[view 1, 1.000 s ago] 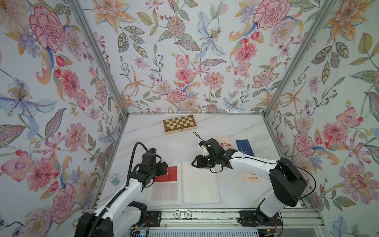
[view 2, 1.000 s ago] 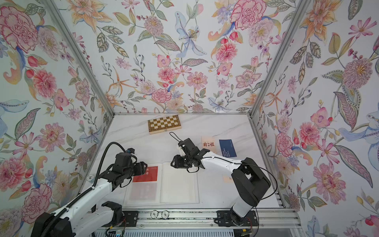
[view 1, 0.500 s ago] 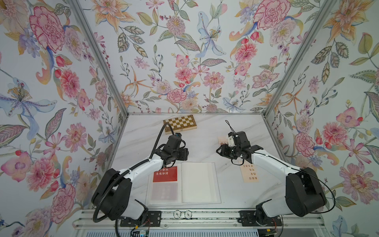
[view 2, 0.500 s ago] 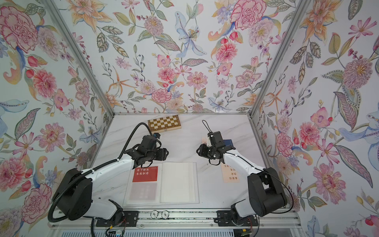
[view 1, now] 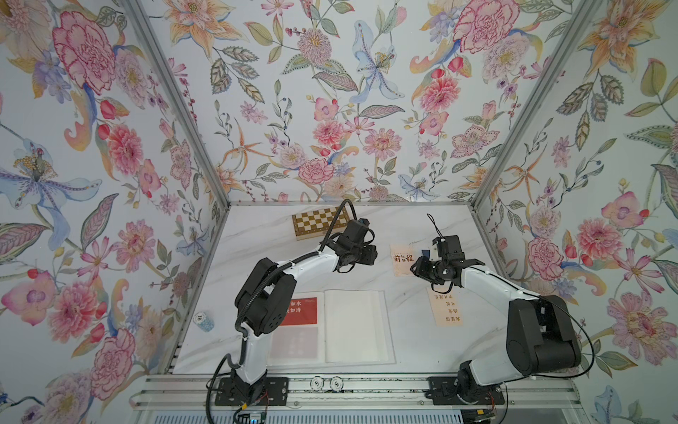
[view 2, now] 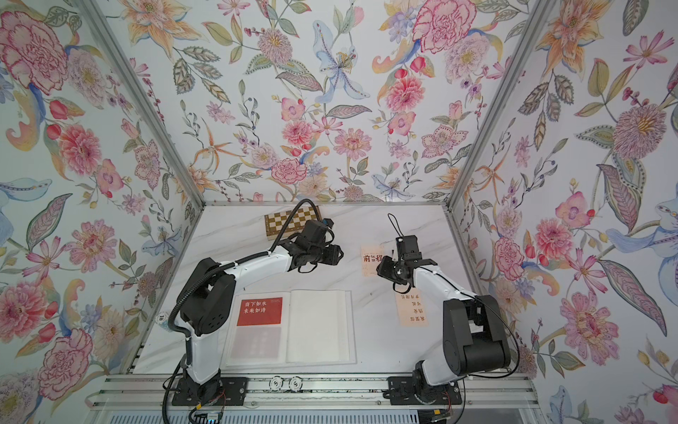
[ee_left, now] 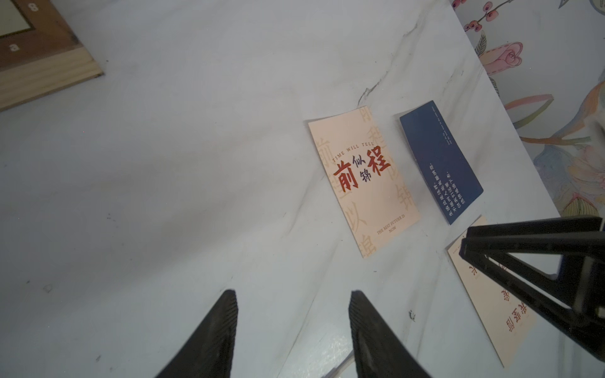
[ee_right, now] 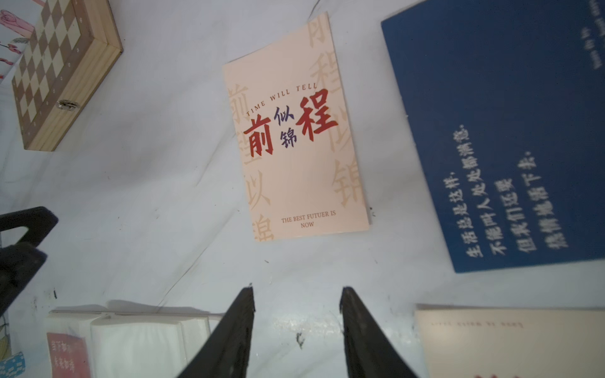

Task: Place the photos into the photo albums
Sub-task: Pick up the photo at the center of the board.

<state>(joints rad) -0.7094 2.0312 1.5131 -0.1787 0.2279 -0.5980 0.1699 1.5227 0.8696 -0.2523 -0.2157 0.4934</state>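
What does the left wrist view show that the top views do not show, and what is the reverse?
Only the left wrist view: the navy card whole, and the small print of the cream card. Only the top views: the open album, a red card at its left page. Both: the cream card, the chessboard box, a second cream card.

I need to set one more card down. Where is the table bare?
Bare marble lies between the chessboard box and the open photo album. Crowded: the right side, with the "TIME WILL TELL" card, navy card and another cream card.
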